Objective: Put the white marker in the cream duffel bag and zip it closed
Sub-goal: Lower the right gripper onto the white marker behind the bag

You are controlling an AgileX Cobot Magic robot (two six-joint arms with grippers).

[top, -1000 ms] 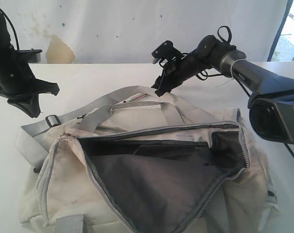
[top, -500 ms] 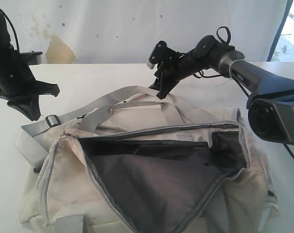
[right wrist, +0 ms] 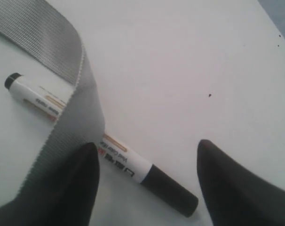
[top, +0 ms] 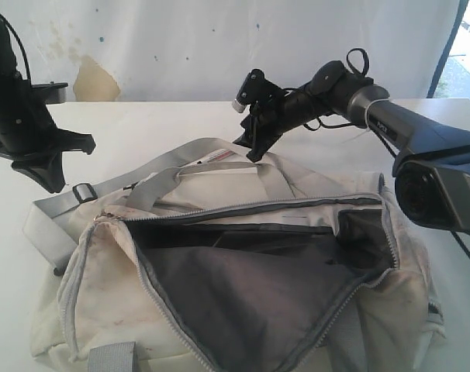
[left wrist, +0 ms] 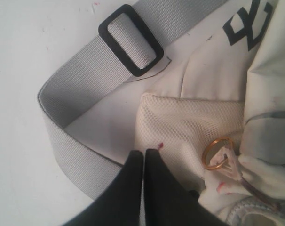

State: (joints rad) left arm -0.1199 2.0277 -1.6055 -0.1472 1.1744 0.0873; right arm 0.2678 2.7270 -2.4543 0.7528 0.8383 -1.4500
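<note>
White tabletop runs back to a stained white wall. Nearest the exterior camera, the cream duffel bag sprawls on it with its main zipper undone, so the dark grey lining gapes wide.

Beyond the bag's far side, the right arm reaches across from the right. The right gripper has its jaws spread apart, tilted down toward the table. On the left, the left gripper hangs over the bag's end with its two black fingers pressed together, gripping nothing.

A grey webbing strap loops over the table behind the bag. The white marker lies flat on the table under that strap (which crosses its barrel), outside the bag and just behind it. Its black cap sits between the right gripper's parted fingers; whether they touch it cannot be told.

Smaller still: a black buckle on the strap and a gold ring by the mesh pocket.
</note>
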